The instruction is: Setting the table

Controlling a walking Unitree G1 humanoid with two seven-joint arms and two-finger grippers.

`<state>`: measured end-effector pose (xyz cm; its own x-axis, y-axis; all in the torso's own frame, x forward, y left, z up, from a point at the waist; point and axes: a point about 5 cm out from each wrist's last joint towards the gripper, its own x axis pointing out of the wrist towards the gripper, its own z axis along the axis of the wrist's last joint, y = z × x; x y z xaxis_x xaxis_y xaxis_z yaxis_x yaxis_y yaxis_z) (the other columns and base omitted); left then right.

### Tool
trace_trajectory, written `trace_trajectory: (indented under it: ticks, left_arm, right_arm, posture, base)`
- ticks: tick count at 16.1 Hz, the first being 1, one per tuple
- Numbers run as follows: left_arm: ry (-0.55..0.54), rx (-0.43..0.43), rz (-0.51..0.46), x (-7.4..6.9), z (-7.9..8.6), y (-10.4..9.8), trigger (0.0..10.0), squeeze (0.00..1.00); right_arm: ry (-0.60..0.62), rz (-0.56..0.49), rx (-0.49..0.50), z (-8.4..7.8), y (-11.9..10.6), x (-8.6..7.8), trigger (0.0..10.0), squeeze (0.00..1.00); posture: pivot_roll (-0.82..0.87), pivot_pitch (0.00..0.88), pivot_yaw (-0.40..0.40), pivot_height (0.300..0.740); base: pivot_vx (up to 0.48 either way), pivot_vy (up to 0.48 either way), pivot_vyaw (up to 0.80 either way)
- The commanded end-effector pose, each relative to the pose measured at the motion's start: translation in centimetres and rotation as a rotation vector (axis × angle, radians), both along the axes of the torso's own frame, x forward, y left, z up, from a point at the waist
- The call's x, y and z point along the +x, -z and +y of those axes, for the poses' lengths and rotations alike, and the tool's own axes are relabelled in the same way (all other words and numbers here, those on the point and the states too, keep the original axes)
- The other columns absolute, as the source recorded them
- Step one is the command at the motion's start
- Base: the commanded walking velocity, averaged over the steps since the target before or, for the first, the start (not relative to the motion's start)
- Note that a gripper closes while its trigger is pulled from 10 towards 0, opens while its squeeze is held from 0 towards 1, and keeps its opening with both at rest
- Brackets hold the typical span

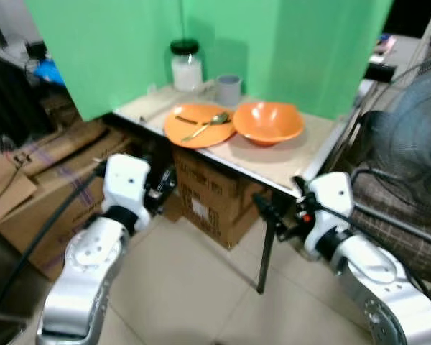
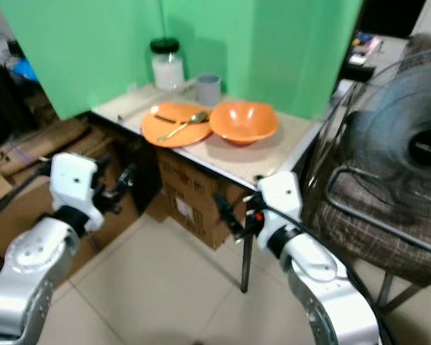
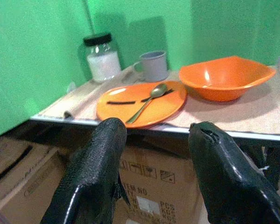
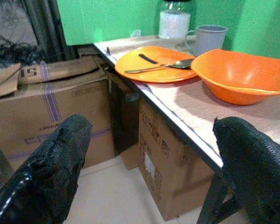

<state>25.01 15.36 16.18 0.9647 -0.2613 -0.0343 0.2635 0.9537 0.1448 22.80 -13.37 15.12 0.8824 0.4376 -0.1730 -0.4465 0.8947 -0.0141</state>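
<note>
Two grippers hang in front of the table (image 1: 287, 169): from the head we see plate (image 1: 198, 124), spoon (image 1: 210, 122) and bowl (image 1: 268, 122) on top, all untouched. Left wrist: our left gripper (image 3: 154, 140) gapes wide, facing the plate. Right wrist: our right gripper (image 4: 151, 140) gapes too. We judge ourselves approaching; next, lift and reach

The light-topped table (image 1: 302, 154) is viewed from above by both head eyes; it is seen from just above edge height, nearer, by both wrist cameras.
</note>
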Motion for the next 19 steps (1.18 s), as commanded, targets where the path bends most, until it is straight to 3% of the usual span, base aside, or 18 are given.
trace_trajectory:
  ticks: [1, 3, 14, 17, 19]
  left_arm:
    - [0.01, -0.004, -0.006, 0.08, -0.21, -0.23, 10.0, 0.0]
    - [0.013, -0.002, -0.004, 0.02, -0.31, -0.18, 10.0, 0.0]
    - [0.019, -0.007, 0.006, 0.01, -0.31, -0.12, 10.0, 0.0]
    - [0.024, -0.009, 0.012, -0.05, -0.34, -0.04, 10.0, 0.0]
    - [0.024, -0.01, 0.013, 0.0, -0.33, -0.06, 10.0, 0.0]
  right_arm:
    - [0.004, -0.024, 0.0, -0.2, -0.41, 0.09, 10.0, 1.0]
    - [0.024, -0.032, 0.009, -0.22, -0.53, 0.27, 10.0, 1.0]
    - [0.012, -0.053, 0.007, 0.2, -0.91, 0.75, 10.0, 1.0]
    - [0.01, -0.054, 0.005, 0.18, -0.99, 0.76, 10.0, 1.0]
    - [0.026, -0.052, 0.01, 0.11, -1.01, 0.83, 10.0, 0.99]
  posture:
    - [0.06, 0.0, 0.052, 0.74]
    - [0.07, 0.0, 0.051, 0.74]
    - [0.07, 0.0, 0.044, 0.74]
    - [0.07, 0.0, 0.046, 0.74]
    - [0.07, 0.0, 0.045, 0.74]
  base:
    - [0.259, 0.0, 0.8]
    - [0.257, 0.0, 0.8]
    - [0.259, 0.0, 0.0]
    - [0.3, 0.0, 0.78]
    - [0.307, 0.0, 0.0]
